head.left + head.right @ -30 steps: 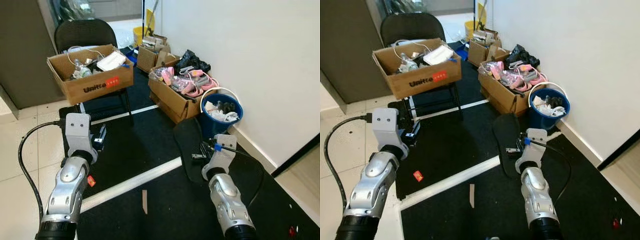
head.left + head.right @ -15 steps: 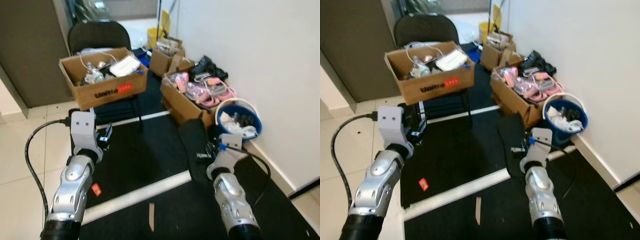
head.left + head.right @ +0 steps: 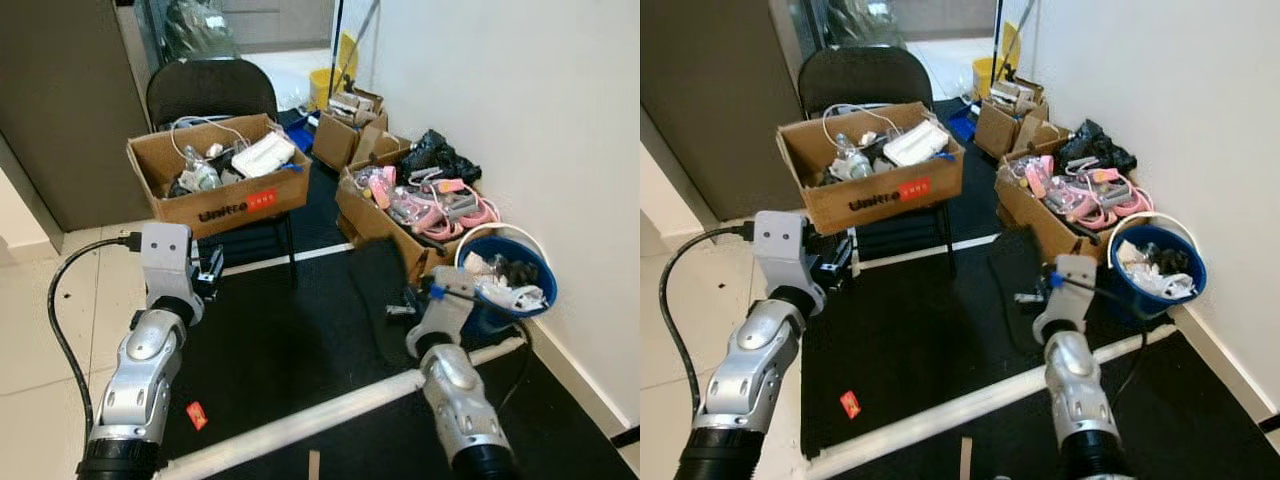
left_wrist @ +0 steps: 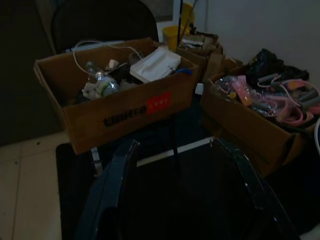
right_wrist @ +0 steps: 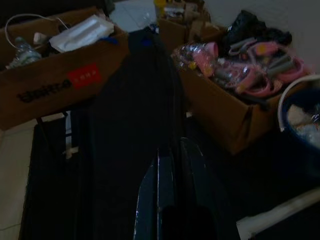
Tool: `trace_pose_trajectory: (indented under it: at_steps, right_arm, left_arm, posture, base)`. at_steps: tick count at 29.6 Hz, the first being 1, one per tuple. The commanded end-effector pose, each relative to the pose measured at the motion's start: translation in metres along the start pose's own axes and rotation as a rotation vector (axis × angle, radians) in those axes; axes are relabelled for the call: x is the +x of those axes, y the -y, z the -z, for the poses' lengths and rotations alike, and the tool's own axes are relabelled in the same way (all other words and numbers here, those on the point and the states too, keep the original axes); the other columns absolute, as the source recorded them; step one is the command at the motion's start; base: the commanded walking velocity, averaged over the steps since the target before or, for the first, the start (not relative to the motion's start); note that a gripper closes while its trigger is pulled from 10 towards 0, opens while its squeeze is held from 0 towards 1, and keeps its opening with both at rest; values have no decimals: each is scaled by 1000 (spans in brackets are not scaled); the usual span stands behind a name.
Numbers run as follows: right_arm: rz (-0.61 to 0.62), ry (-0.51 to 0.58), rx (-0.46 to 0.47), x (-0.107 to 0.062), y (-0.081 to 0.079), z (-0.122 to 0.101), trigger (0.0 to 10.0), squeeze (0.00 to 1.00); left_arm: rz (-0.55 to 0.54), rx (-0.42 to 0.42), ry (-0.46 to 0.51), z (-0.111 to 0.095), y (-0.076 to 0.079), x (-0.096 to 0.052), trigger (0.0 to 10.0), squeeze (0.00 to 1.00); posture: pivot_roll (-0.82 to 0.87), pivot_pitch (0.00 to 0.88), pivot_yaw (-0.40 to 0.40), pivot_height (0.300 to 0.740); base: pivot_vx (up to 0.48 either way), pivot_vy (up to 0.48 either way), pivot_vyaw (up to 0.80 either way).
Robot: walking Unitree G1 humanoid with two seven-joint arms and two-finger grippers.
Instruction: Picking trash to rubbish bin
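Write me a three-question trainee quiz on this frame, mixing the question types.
1. True or false: the blue bucket stands against the white wall and already holds trash.
2. Which gripper has its fingers spread apart? A) left gripper B) right gripper
3. Fill in: the cardboard box with the red label rests on a black ____.

Key: 1 true. 2 A; the right one's fingers lie pressed together. 3 chair.
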State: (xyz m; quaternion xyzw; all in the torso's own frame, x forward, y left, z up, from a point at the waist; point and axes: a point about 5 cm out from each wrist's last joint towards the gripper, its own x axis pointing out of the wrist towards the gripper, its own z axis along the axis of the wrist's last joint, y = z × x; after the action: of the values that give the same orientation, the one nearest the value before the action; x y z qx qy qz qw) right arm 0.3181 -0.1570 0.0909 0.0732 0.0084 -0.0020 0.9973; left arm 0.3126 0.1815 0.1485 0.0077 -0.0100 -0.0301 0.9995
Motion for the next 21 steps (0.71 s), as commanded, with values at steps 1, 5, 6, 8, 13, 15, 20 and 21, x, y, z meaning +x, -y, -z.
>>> trace_pose_trajectory:
  at_steps: [1,5,6,8,13,15,20,21]
  right_arm:
    - [-6,-6,1,-1,-2,3,10000,0]
    - [-5,-5,3,0,-3,2,10000,0]
    - [-5,-5,3,0,-3,2,10000,0]
    - [-4,-5,6,1,-3,2,10000,0]
    - [-7,-7,9,2,-4,2,10000,0]
    - [-9,-7,10,2,-5,2,10000,0]
    - [-13,-7,11,3,-6,2,10000,0]
    - [-13,-7,11,3,-6,2,10000,0]
  left_arm:
    - [0,2,-12,2,-1,-2,10000,0]
    - [5,3,-13,2,0,-2,10000,0]
    - [5,3,-13,2,0,-2,10000,0]
    - [9,3,-13,2,1,-2,10000,0]
    - [17,3,-13,2,2,-2,10000,0]
    - [19,4,-14,2,2,-2,10000,0]
    - [18,3,-17,2,2,-3,10000,0]
    - [18,3,-17,2,2,-3,10000,0]
  posture:
    - [17,133,-14,740]
    - [18,138,-14,740]
    - [18,138,-14,740]
    - [20,138,-14,740]
    - [22,139,-14,740]
    - [22,139,-14,740]
    - [22,140,-14,740]
    - [22,140,-14,740]
  base:
    - [405,0,0]
    - [402,0,0]
    - [401,0,0]
    - [399,0,0]
    - [402,0,0]
    - [401,0,0]
    - [401,0,0]
    - [405,0,0]
